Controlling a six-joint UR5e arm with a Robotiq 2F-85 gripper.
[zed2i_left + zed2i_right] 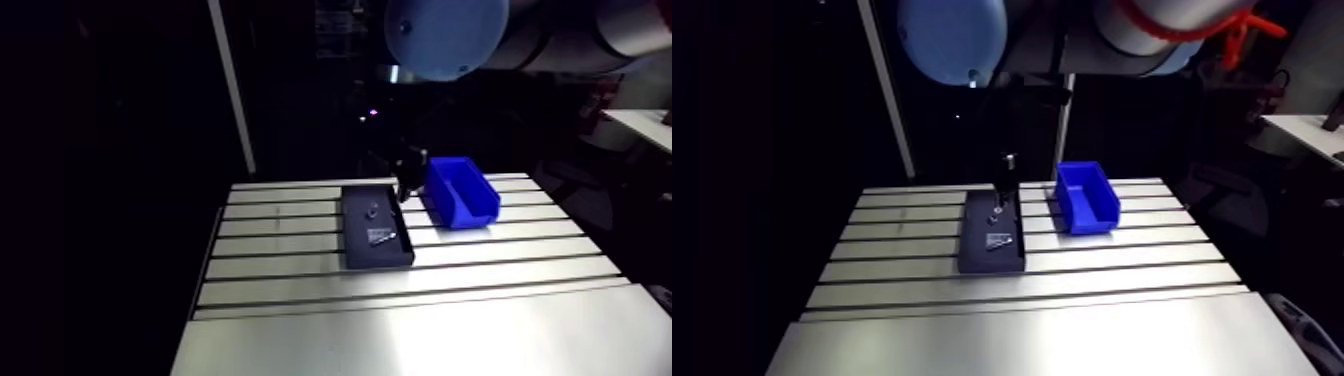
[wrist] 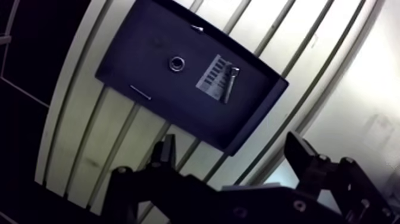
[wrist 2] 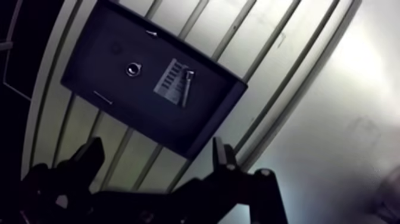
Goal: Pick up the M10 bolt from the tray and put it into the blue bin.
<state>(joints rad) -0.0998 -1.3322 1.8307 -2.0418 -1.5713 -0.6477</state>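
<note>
Wide open and holding nothing, my gripper [image 2: 235, 161] hung above the near left corner of the black tray [image 2: 137, 47]. Its two fingers [image 2: 166, 154] were spread to either side of that corner and touched neither the tray nor the table [image 1: 400, 320]. Taking the tabletop from its left edge across, the tray came first, set lengthwise toward the far edge. In its far half lay a small ring [image 2: 177, 62]. In its near half, close to the right long wall, lay the M10 bolt [image 2: 229, 84], resting partly on a pale ribbed patch [image 2: 209, 74] that I could not identify. The bolt thus lay ahead of my fingers, toward the tray's right side, and not yet under them. Its long axis ran roughly across the tray, a little skewed. I judged it nearly square to the line joining my fingertips, so little wrist turn seemed needed before closing across the shank. My wrist came down from the arm above, roughly upright as far as the arm view showed. Just to my right stood the blue bin [image 1: 462, 190], apart from the tray and near the table's far edge, with nothing showing inside it. I judged the carry to it a short one.
</note>
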